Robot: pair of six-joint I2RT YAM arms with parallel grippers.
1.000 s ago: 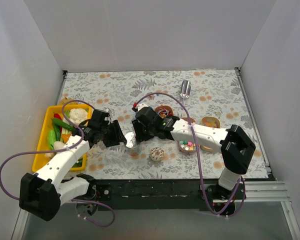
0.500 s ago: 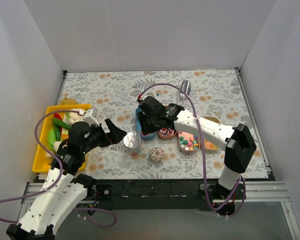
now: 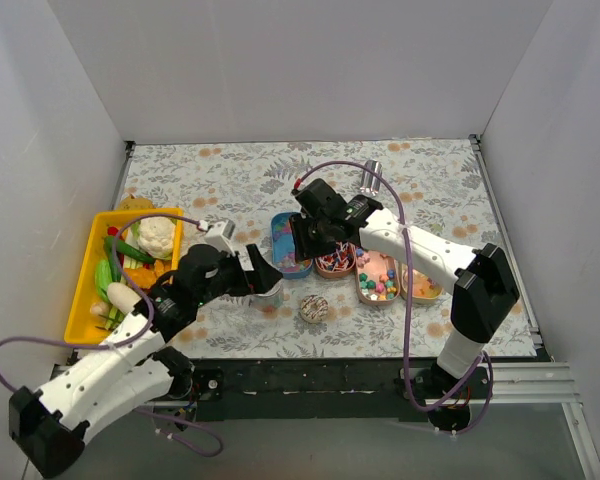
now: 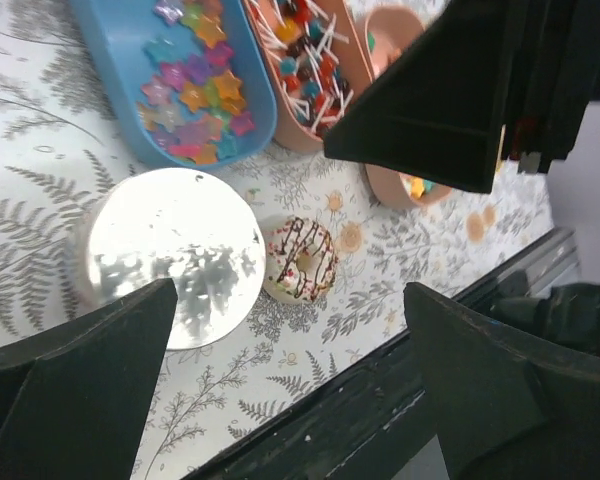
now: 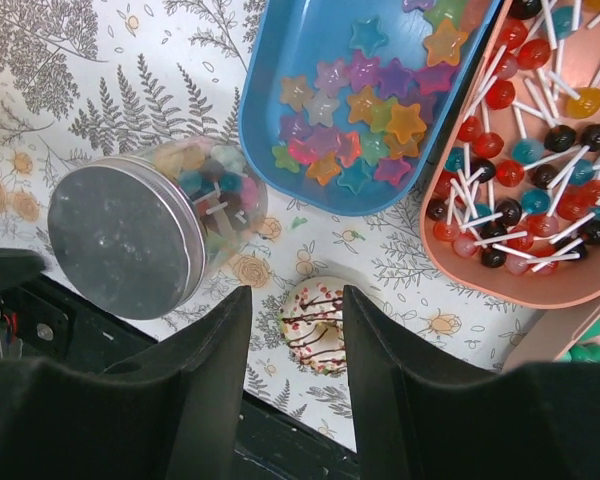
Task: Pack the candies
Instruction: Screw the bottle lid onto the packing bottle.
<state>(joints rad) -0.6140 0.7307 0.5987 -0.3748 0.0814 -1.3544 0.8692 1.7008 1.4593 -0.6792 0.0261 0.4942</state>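
The candies fill oval trays: pastel stars in a blue tray, lollipops in a pink tray, and bright balls in another tray. A clear jar with a silver lid stands on the table with sweets inside. My left gripper hangs wide open just left of and above the jar. Over the blue and pink trays my right gripper has its jaws apart and holds nothing.
A sprinkled donut lies near the front edge. A yellow bin of toy vegetables sits at the left. A metal cup lies at the back. A tray of orange gummies is at the right.
Both grippers were at the jar a second ago. The left one opened, pulled back left, then returned beside the jar. The right arm moved back-right to above the trays.
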